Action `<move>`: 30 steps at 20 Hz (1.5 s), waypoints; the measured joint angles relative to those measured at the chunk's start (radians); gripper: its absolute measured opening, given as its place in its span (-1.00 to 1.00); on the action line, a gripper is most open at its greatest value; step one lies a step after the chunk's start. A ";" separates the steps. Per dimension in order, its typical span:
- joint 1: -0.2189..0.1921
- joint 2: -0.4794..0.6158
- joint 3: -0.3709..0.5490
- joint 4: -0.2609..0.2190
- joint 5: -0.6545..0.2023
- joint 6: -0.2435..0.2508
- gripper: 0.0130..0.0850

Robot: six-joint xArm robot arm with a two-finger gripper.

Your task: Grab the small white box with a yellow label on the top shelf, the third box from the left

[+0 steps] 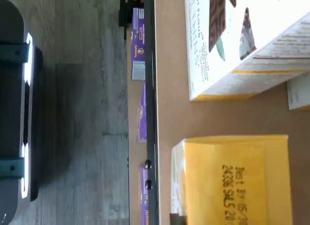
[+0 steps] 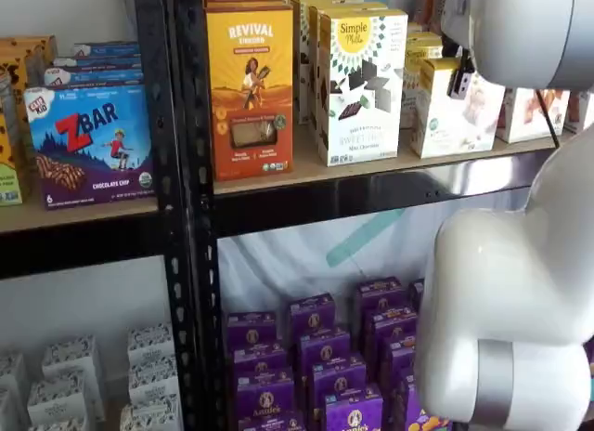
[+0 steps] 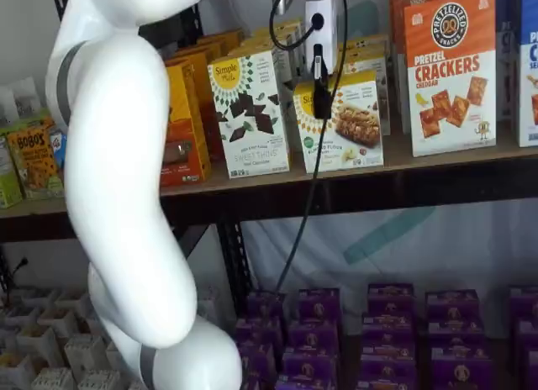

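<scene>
The small white box [image 3: 353,125], with a yellow top band and a green seal, stands on the top shelf [image 3: 437,159], to the right of a taller white box [image 3: 250,113] with dark cookie pictures. It shows in both shelf views [image 2: 453,111]. The gripper [image 3: 322,96] hangs right in front of the small box's left part, white body above, black finger down. Only a side-on sight of the fingers shows, so I cannot tell their state. In a shelf view the gripper [image 2: 460,81] is a dark tip at the box's top. The wrist view looks down on the box's yellow top [image 1: 237,179].
An orange box [image 2: 249,87] stands left of the taller white box. An orange-and-white cracker box [image 3: 450,71] stands to the right. Purple boxes [image 3: 387,323] fill the lower level. A black post [image 2: 181,217] divides the rack. My white arm [image 3: 126,197] fills the foreground.
</scene>
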 joint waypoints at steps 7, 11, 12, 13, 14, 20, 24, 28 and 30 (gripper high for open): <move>-0.009 -0.027 -0.002 0.010 0.051 0.000 -0.33; -0.012 -0.054 0.003 0.001 0.096 0.000 -0.33; -0.012 -0.063 0.009 -0.005 0.105 0.000 -0.33; -0.011 -0.077 0.019 -0.012 0.112 0.000 -0.33; -0.009 -0.089 0.029 -0.018 0.115 0.000 -0.33; -0.007 -0.164 0.103 -0.034 0.127 0.000 -0.33; -0.006 -0.211 0.151 -0.037 0.125 0.000 -0.33; -0.004 -0.250 0.192 -0.039 0.125 0.001 -0.33; -0.005 -0.269 0.212 -0.037 0.123 0.001 -0.33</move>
